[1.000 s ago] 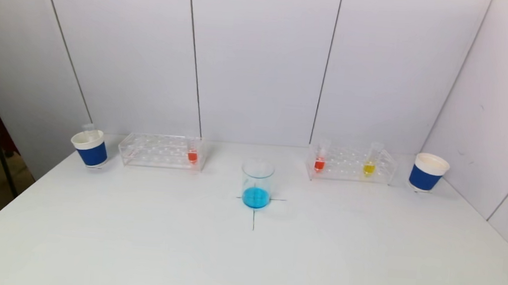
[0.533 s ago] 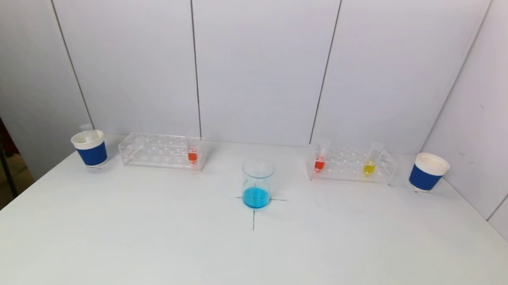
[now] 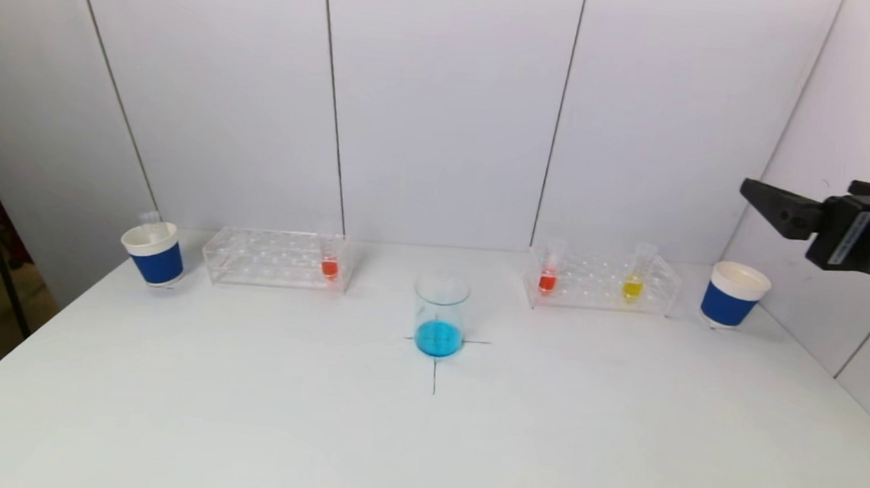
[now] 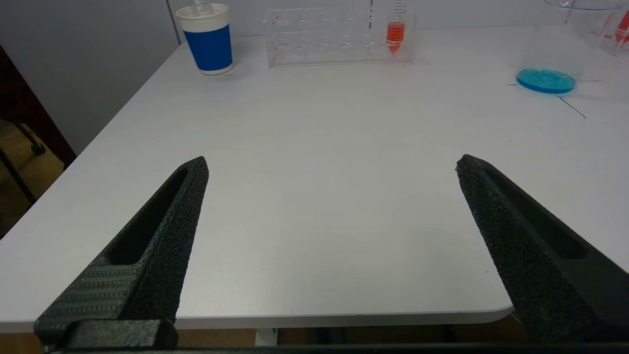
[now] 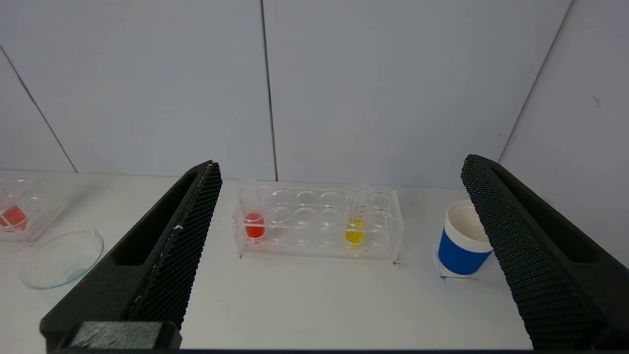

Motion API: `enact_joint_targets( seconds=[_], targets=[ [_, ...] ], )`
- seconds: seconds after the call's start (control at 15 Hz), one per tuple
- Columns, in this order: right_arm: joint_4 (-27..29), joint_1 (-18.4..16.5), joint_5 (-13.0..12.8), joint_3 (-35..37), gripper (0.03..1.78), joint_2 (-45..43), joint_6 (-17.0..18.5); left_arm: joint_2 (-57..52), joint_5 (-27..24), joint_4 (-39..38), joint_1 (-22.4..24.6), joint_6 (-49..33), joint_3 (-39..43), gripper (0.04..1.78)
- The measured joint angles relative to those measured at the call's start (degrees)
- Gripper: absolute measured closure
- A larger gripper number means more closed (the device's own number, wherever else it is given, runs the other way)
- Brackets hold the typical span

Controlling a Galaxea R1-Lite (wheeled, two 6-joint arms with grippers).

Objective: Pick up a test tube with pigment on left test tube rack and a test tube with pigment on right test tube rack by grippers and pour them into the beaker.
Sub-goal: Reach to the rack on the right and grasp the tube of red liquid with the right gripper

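A glass beaker [image 3: 440,317] with blue liquid stands on a cross mark at the table's middle. The left rack [image 3: 275,258] holds one orange-red tube [image 3: 330,263] at its right end. The right rack [image 3: 602,282] holds a red tube [image 3: 548,275] and a yellow tube [image 3: 634,281]. My right gripper [image 3: 797,187] is open and empty, raised high at the far right, above the right cup. In the right wrist view it [image 5: 340,164] faces the right rack [image 5: 319,223]. My left gripper [image 4: 330,164] is open and empty over the table's near left edge, out of the head view.
A blue and white paper cup [image 3: 154,253] with an empty tube in it stands left of the left rack. A second such cup [image 3: 734,295] stands right of the right rack. White wall panels close the back and the right side.
My right gripper has come into the head view from the right edge, high above the table. The tubes, racks, beaker and cups have not moved.
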Motion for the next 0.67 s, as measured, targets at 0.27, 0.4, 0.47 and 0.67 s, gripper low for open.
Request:
enact_joint_targets(
  seconds=[0.27,0.4,0.47,0.67],
  targets=[
    [-10.8,4.83,-4.66,0.09,0.04,11.68,0.55,0.0,0.0,0.02,0.0,0.0,0.0,0.06],
    [-16.24,6.14,-6.28,0.35,0.04,17.51,0.62,0.0,0.0,0.0,0.0,-0.02,0.0,0.06],
    [-19.14,6.78,-7.05,0.41,0.04,20.61,0.62,0.0,0.0,0.0,0.0,-0.02,0.0,0.06],
    [-27.04,8.44,-9.01,0.24,0.04,29.1,0.57,0.0,0.0,0.0,0.0,-0.02,0.0,0.06]
  ],
)
